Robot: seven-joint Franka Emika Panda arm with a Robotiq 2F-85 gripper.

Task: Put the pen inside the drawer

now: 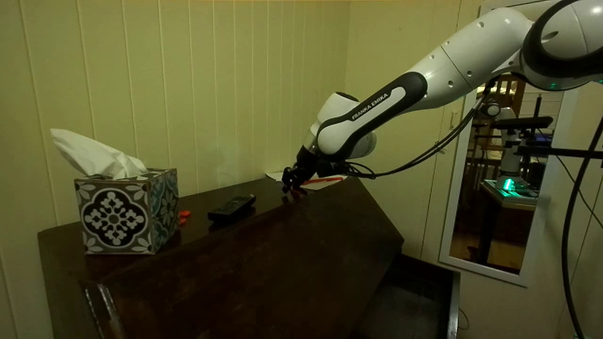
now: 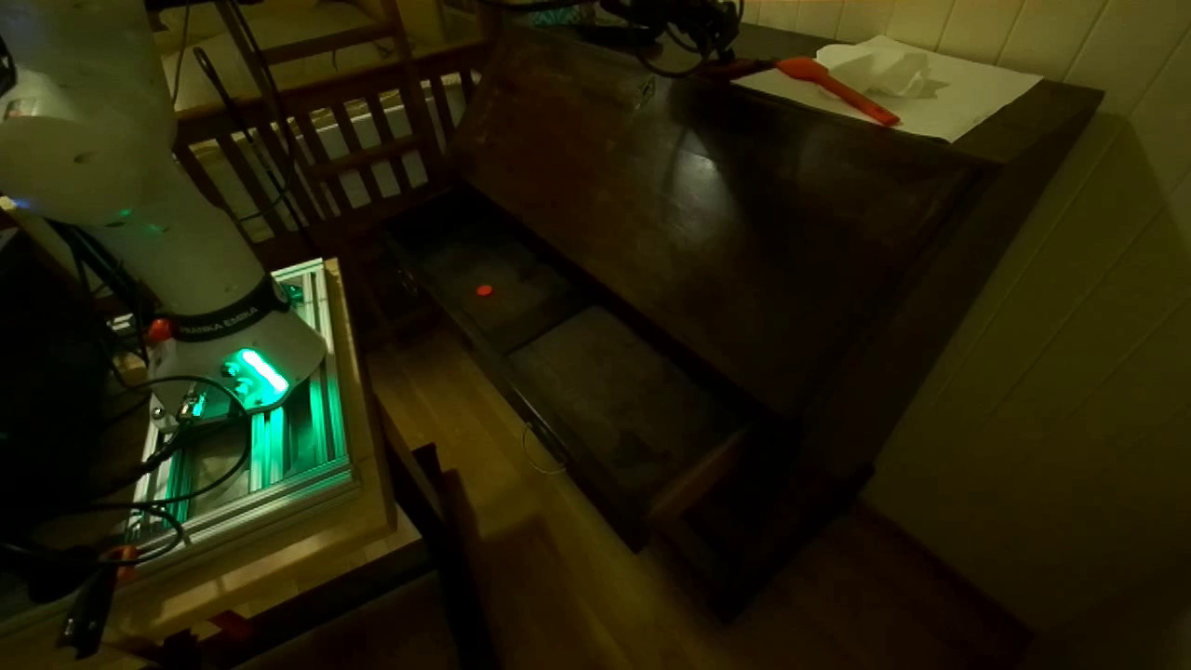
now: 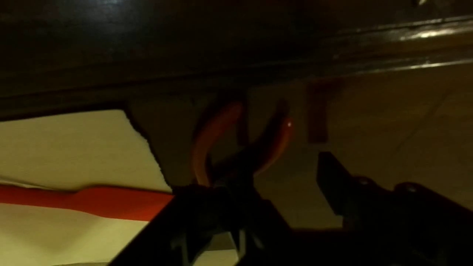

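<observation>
The dark drawer (image 2: 633,391) is pulled out below the desk's slanted front; its side wall (image 1: 454,301) also shows in an exterior view. My gripper (image 1: 288,189) is low over the desk top near the paper. In the wrist view its fingers (image 3: 287,166) stand apart with bare wood between them. A tool with two curved red handles (image 3: 211,135) lies on the desk top at the left finger, which hides its lower part; I cannot tell whether they touch. I cannot make out a pen in any view.
A red spatula-like tool (image 2: 856,99) lies on white paper (image 2: 991,88) on the desk top. A remote (image 1: 232,207), small red pieces (image 1: 183,215) and a patterned tissue box (image 1: 115,219) stand further along. A red disc (image 2: 484,290) lies in the drawer.
</observation>
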